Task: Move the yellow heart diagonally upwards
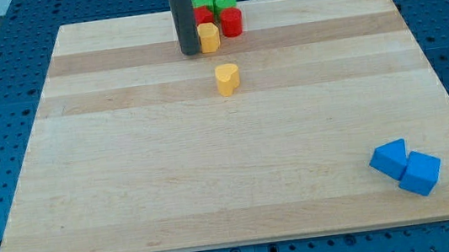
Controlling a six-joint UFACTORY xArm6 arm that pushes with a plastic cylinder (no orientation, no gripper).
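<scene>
Tip [190, 53] touching yellow block [208, 37]; yellow heart [228, 79] apart, below.

My tip [190, 53] rests on the bench [131, 196], just at 9 o'clock of a yellow block [208, 36]. The yellow heart [228, 79] lies near, at 5 o'clock of my tip. Red blocks [231, 22] and green blocks [224, 4] cluster at 1 o'clock. Two blue blocks [406, 168] touch, well apart at 4 o'clock.

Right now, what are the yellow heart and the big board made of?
The yellow heart looks like painted wood or plastic: even colour, slight sheen; I can't tell which. The board looks like pale wood, with grain and glued strips showing, matte. My tip stands above the heart, toward the view's left.
</scene>
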